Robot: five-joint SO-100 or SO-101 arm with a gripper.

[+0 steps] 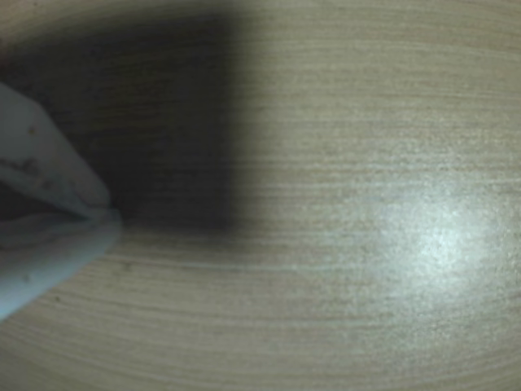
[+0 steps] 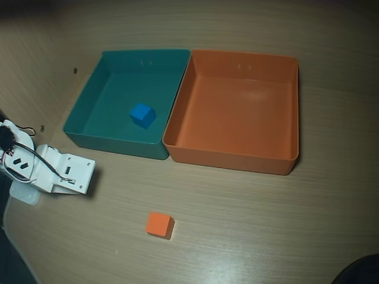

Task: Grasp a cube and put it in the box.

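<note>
Orange cube (image 2: 160, 225) sits on the near table, well apart from the empty orange tray (image 2: 237, 151). It looks light, rigid, matte; pinch opposite flat faces. Gripper (image 1: 102, 213) jaws are pressed together, empty.

Orange cube (image 2: 160, 225): small, matte, plain-faced; sat flat on the wooden tabletop (image 2: 266, 219), turned slightly off square to the frame in the overhead view. It lay alone, well apart from the orange box (image 2: 231, 155), below that box's lower-left corner and somewhat to the left of it, with nothing touching it.

Orange box: large, shallow, square plastic tray with upright walls and rounded corners; stood level on the tabletop, open side up, its floor bare. Its left wall stood right against a teal-green tray (image 2: 112, 142) of like size. Relative to the cube, it occupied the upper right of the overhead view.
</note>
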